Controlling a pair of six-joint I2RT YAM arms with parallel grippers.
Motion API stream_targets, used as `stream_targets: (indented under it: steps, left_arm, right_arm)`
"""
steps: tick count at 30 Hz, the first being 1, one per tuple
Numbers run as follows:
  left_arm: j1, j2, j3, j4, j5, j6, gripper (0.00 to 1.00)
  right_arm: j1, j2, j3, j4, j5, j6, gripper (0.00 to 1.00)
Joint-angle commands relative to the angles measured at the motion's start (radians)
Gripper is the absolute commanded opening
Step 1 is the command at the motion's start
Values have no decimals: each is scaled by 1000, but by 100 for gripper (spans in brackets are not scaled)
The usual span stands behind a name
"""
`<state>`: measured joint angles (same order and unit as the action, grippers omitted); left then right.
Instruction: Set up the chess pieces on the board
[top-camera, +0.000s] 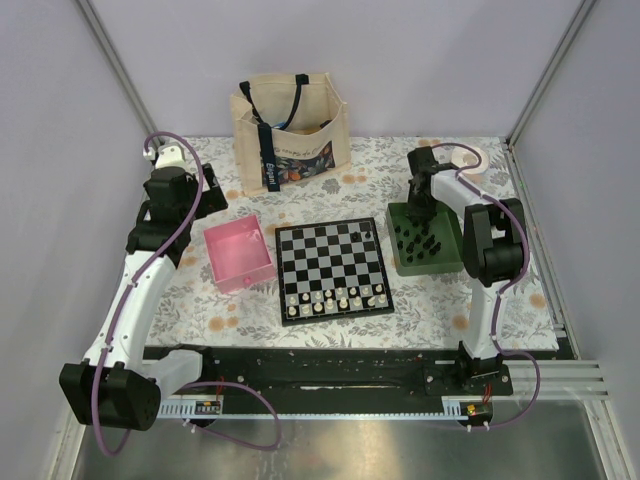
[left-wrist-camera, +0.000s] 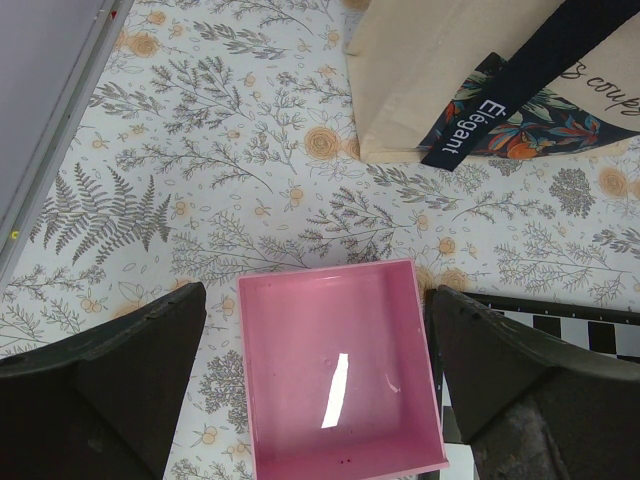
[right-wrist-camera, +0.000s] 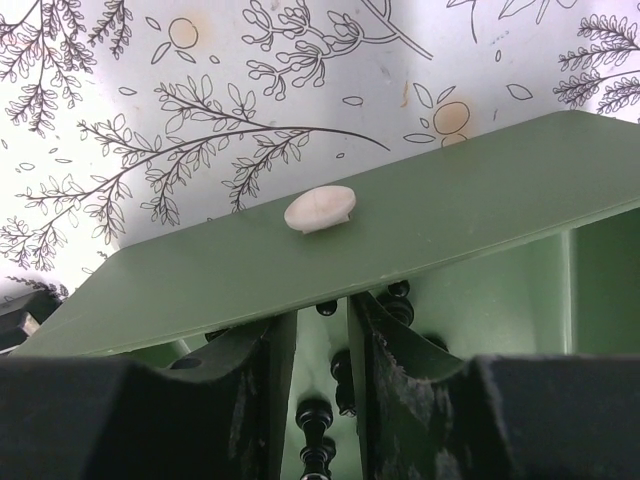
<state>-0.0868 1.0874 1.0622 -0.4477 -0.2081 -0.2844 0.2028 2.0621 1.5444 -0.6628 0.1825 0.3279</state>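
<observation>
The board (top-camera: 333, 262) lies flat in the middle of the table. Tiny white pieces (top-camera: 335, 298) fill its near rows, and two black chess pieces stand at its far right corner. Several black chess pieces (top-camera: 432, 243) lie in the green tray (top-camera: 448, 262) to the right of the board. My right gripper (top-camera: 417, 215) reaches down into that tray. In the right wrist view its jaws (right-wrist-camera: 322, 315) stand narrowly apart, with black pieces (right-wrist-camera: 315, 415) lying loose in the gap, none clamped. My left gripper (left-wrist-camera: 315, 300) is wide open above the pink tray (left-wrist-camera: 340, 370), with nothing in it.
A cream tote bag (top-camera: 290, 135) stands at the back behind the board and the pink tray (top-camera: 240, 255). A small white knob sticks out from the green tray's outer wall. A white ring (top-camera: 470, 155) lies at the back right.
</observation>
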Motion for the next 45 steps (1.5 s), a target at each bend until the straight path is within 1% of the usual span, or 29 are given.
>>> stream_targets:
  steps: [1,6,8,13,15,21,29,37,45]
  left_arm:
    - [2,-17,9,27,21,10,99]
    - [2,-20,7,27,19,13,99]
    - [4,-21,7,27,19,11,99]
    - [4,-23,8,29,18,11,99]
    - [2,-21,8,27,19,11,99]
    - [2,-26,9,27,18,13,99]
    - [2,-29,8,27,16,13,99]
    - [2,-29,9,29,27,10,99]
    - [2,-34,7,27,30,10,99]
  right_arm:
    - [-8,3,37,0,8,17,35]
    - [-11,6,40,0,5,17,31]
    - [-11,9,45,-3,3,16,27]
    - [-13,16,59,-15,5,14,26]
    - [-13,16,56,-18,5,16,19]
    - [-13,15,56,-21,5,11,20]
    - [-14,13,56,-37,11,7,28]
    - [-14,13,56,-41,9,2,28]
    - [-14,16,63,-46,8,-1,22]
